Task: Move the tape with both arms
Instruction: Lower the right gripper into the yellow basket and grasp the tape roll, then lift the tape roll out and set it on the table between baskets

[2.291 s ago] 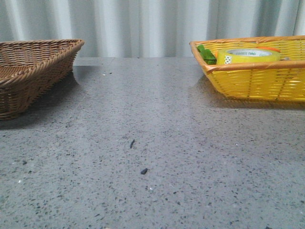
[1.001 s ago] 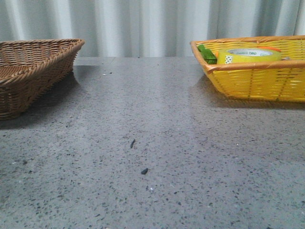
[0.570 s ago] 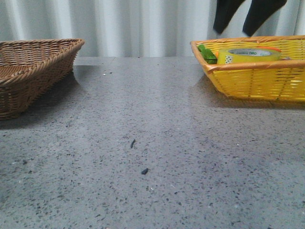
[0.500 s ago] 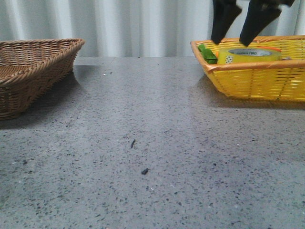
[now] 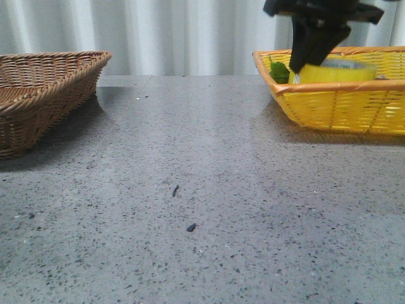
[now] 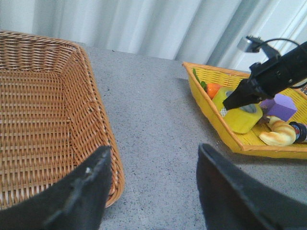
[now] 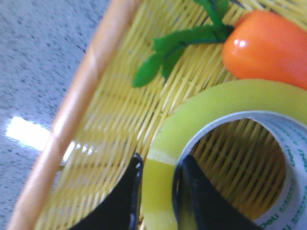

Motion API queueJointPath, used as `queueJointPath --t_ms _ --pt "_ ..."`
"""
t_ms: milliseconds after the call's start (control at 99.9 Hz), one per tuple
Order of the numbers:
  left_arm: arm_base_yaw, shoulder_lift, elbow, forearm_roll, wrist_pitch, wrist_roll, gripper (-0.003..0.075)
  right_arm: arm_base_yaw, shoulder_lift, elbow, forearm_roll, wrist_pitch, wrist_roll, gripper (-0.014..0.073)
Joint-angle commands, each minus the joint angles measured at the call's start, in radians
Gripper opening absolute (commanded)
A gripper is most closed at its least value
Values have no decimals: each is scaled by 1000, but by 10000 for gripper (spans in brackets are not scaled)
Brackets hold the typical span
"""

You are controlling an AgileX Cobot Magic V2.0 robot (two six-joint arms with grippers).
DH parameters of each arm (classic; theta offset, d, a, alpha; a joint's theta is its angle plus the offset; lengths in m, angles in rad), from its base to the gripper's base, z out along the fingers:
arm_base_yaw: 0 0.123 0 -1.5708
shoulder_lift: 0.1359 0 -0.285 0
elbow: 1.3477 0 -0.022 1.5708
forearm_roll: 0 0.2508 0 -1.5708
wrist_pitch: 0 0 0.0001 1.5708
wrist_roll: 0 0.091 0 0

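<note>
Staged robot test bench, lab-type setting.
Grey speckled counter [image 5: 209, 190] closed off at the far side by a plain pale pleated curtain [image 5: 190, 31]. A brown wicker basket [image 5: 44, 95] stands far left, a yellow woven basket [image 5: 342, 101] far right, the latter holding toy food: a carrot [image 7: 268, 45] and a bread piece [image 6: 277, 136]. No household or shop fittings visible.

tape [image 7: 201, 108] translucent yellow, green-printed core | carrot [image 7: 268, 45] orange | pincer [image 7: 158, 201] black
</note>
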Motion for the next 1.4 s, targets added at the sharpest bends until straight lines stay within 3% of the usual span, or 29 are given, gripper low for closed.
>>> queueJointPath --t_ms 0,290,490,851,921,991,1111,1201,1291,1391 --pt "-7 10 -37 -29 -61 0 323 16 -120 -85 8 -64 -7 -51" --pt "-7 10 -37 -29 -64 0 277 218 -172 -364 12 -116 -7 -51" --pt "-7 10 -37 -29 -68 0 276 361 -91 -387 12 -132 -7 -51" --pt "-48 10 -37 -22 -68 0 276 384 154 -387 -72 -6 56 -47" --pt "-55 10 -37 -20 -66 0 276 384 172 -387 -77 -5 88 -7" --pt "-55 10 -37 -18 -65 0 276 384 178 -387 -77 7 88 89" --pt "-55 10 -37 -18 -62 0 276 384 171 -387 -72 31 90 366" --pt "-55 10 -37 -18 -62 4 276 384 140 -387 -19 46 90 519" --pt "-55 10 -37 -18 -60 53 276 384 84 -387 13 82 90 521" --pt "-55 12 -41 -25 -58 119 276 384 -12 -387 19 155 90 389"
